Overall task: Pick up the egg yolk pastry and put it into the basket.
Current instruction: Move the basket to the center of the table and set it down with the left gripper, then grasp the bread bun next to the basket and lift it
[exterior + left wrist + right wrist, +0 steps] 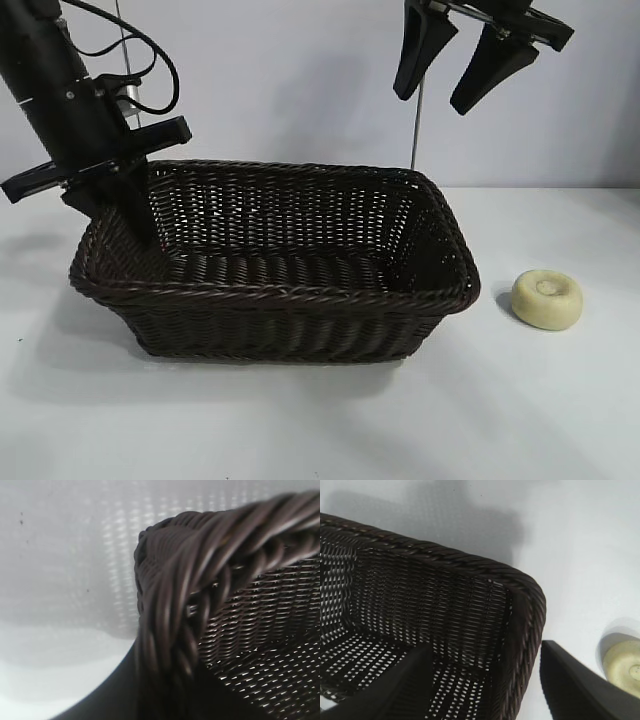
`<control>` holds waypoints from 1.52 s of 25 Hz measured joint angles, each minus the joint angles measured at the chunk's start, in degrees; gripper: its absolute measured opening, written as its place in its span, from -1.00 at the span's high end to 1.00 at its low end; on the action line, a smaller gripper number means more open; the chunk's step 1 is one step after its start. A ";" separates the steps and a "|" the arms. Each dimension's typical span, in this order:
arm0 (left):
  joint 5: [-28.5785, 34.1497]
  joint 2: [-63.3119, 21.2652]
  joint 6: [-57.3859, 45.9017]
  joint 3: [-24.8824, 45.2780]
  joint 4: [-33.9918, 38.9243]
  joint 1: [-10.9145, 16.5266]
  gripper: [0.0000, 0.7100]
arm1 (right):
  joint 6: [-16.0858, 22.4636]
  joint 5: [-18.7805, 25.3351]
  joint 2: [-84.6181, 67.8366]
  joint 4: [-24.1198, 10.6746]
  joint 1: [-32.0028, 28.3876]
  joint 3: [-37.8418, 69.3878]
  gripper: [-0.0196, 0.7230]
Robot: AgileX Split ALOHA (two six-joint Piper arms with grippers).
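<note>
The egg yolk pastry, a small pale yellow puck with a dimple, lies on the white table just right of the basket. It also shows in the right wrist view. The dark woven basket stands in the middle with nothing in it. My left gripper straddles the basket's left rim, one finger inside and one outside, shut on it. My right gripper hangs open and empty high above the basket's right end, up and left of the pastry.
The white table runs around the basket, with a pale wall behind. A thin vertical rod stands behind the basket's far right corner. A black cable loops off the left arm.
</note>
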 joint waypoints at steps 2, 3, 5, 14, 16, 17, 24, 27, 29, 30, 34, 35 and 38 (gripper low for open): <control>-0.38 0.38 0.18 0.00 -0.06 0.00 0.73 | 0.00 0.00 0.00 0.00 0.00 0.00 -0.27; -0.73 0.53 0.18 0.00 -0.11 0.00 0.73 | 0.00 0.00 0.00 0.00 0.00 0.00 -0.27; -1.32 0.73 0.30 0.00 -0.17 -0.19 0.73 | 0.00 0.00 0.00 0.00 0.00 0.00 -0.27; -2.55 0.66 0.35 -0.20 -1.05 -0.69 -0.19 | 0.00 0.00 0.00 0.00 0.00 0.00 -0.27; -2.57 0.21 0.35 -0.26 -0.33 -0.69 -0.35 | 0.00 0.00 0.00 0.00 0.00 0.00 -0.27; -2.57 -0.29 0.35 -0.26 0.10 -0.69 -0.39 | 0.00 0.00 0.00 0.00 0.00 0.00 -0.27; -1.50 -8.33 0.35 -0.26 2.61 -0.69 -0.45 | 0.00 0.00 0.00 0.00 0.00 0.00 -0.27; -1.16 -12.64 0.35 -0.26 2.68 -0.69 -0.45 | 0.00 0.00 0.00 0.00 0.00 0.00 -0.27; -1.03 -15.39 0.35 -0.26 2.68 -0.69 -0.45 | 0.00 0.06 0.00 0.00 0.00 0.00 -0.27; -1.03 -16.61 0.08 -0.26 2.68 -0.69 -0.45 | 0.00 0.06 0.00 0.00 0.00 0.00 -0.27; -1.17 -19.86 -2.84 -0.26 1.28 -0.69 -0.45 | 0.00 0.06 0.00 0.00 0.00 0.00 -0.27; -1.52 -20.15 -3.54 -0.21 0.18 -0.69 -0.45 | 0.00 0.06 0.00 0.00 0.00 0.00 -0.27; -4.32 -20.22 -4.95 1.44 -3.88 -0.69 -0.45 | 0.05 0.06 0.00 0.00 0.00 0.00 -0.27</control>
